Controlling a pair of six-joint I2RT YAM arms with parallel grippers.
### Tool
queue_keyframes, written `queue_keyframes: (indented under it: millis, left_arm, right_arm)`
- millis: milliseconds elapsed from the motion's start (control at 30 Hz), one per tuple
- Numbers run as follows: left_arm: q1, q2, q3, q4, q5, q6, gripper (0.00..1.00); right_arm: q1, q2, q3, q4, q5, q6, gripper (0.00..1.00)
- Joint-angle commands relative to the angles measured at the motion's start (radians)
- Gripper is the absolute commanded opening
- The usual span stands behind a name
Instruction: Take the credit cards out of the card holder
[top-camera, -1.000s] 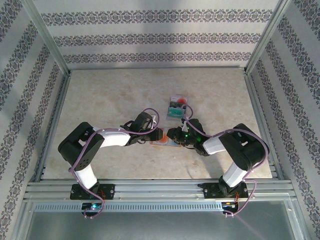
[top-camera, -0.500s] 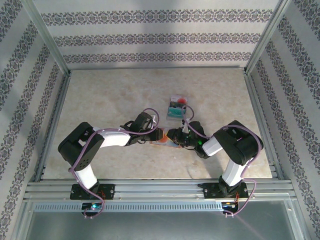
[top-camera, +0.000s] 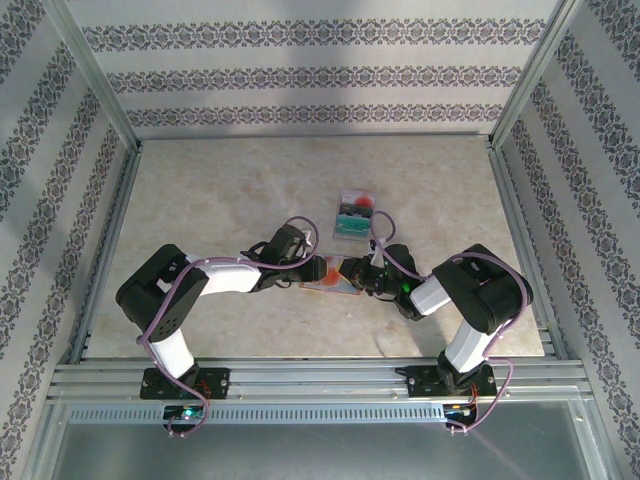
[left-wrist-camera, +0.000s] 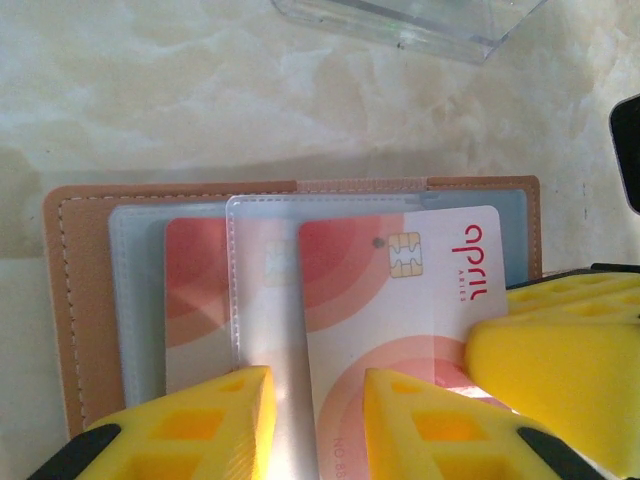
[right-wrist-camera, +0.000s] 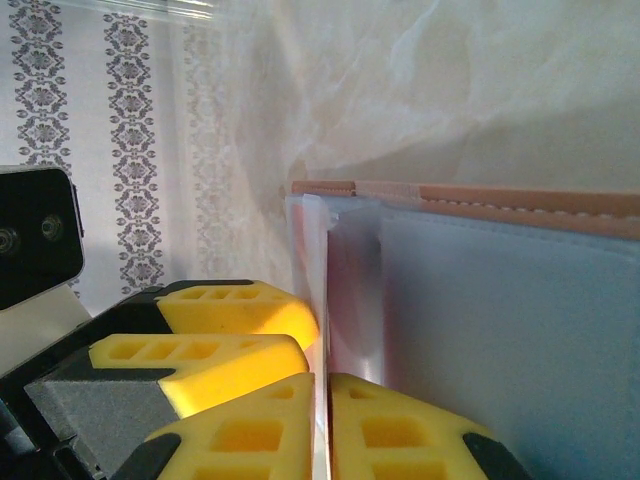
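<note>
Extracting, it seems: right jaws pinch the red card (left-wrist-camera: 400, 320); left jaws, part-open, pin the card holder (left-wrist-camera: 80, 300). Next likely needs a straight pull.

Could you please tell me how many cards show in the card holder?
2: a tucked card in its sleeve, a bare chip card overlapping it; others may be hidden.

On the red-and-white credit card (left-wrist-camera: 400, 320) I read "NO:68" near its lower edge; I cannot make out its sideways red logo.
</note>
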Motion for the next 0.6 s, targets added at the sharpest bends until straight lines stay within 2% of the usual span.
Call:
queue_keyframes:
  millis: [0, 233, 567]
  left_arm:
    - [-0.009, 0.007, -0.007, -0.105, -0.038, -0.009, 0.31]
    - [-0.004, -0.008, -0.013, -0.113, -0.049, -0.006, 0.31]
    - [0.012, -0.026, -0.023, -0.136, -0.064, 0.008, 0.31]
  right_arm:
    - [-0.015, -0.016, -0.012, 0.064, -0.022, 0.007, 0.11]
    - [-0.018, -0.001, -0.018, 0.062, -0.017, 0.007, 0.02]
    - [-0.022, 0.017, -0.022, 0.056, -0.009, 0.008, 0.0]
